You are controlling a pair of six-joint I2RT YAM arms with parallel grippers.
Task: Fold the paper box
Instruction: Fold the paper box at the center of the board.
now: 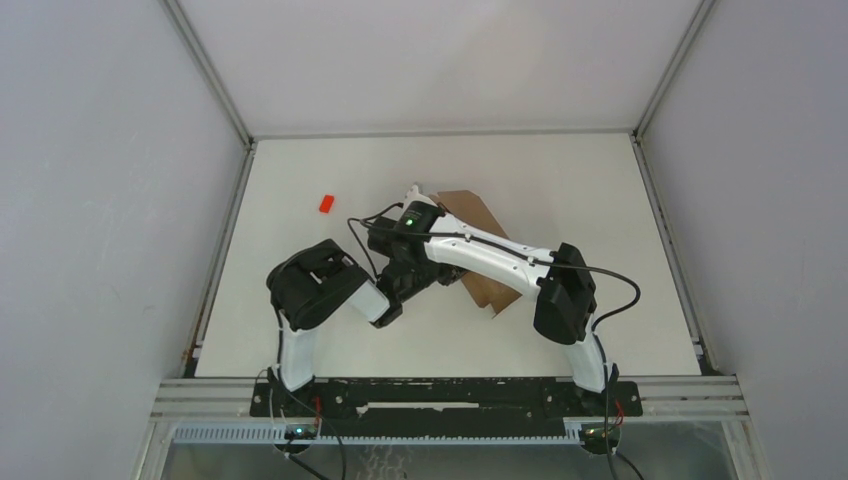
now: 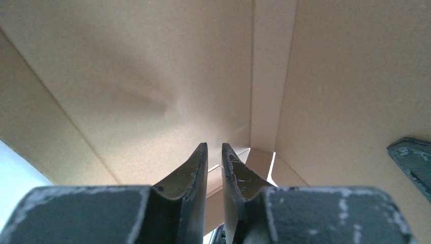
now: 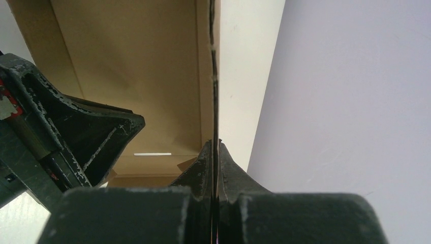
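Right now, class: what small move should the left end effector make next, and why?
Probably nudge the left end effector forward, so that it presses into the inner crease ahead. The right end effector is shut on a thin upright wall of the paper box, which steadies it. The left one sits inside the box, nearly closed, gripping nothing visible, so it seems free to push.

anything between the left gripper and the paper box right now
Nothing visible. The left gripper sits inside the paper box, bare cardboard just ahead of its fingertips. The right gripper pinches a box wall off to one side.
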